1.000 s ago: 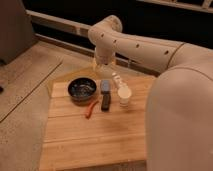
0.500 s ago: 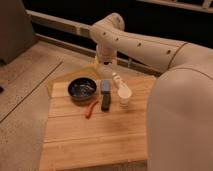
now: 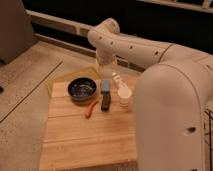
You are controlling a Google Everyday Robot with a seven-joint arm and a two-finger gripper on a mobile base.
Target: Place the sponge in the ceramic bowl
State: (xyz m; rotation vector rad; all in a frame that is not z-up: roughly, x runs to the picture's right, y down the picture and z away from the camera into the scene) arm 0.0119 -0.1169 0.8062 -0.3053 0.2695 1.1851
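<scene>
**Colours on the slatted tabletop**

The round, glossy ceramic bowl (image 3: 82, 90) is black-blue with a pale speckled inside. Beside it, the small soft rectangular sponge (image 3: 105, 87) is blue-grey and the longer bar (image 3: 105, 103) is black. The thin curved strip (image 3: 91, 109) is orange-red, and the small cup (image 3: 125, 95) is white. The wooden table (image 3: 85, 142) is honey-coloured with plank lines. The cream-white gripper (image 3: 106, 74) hangs well above the sponge.
</scene>
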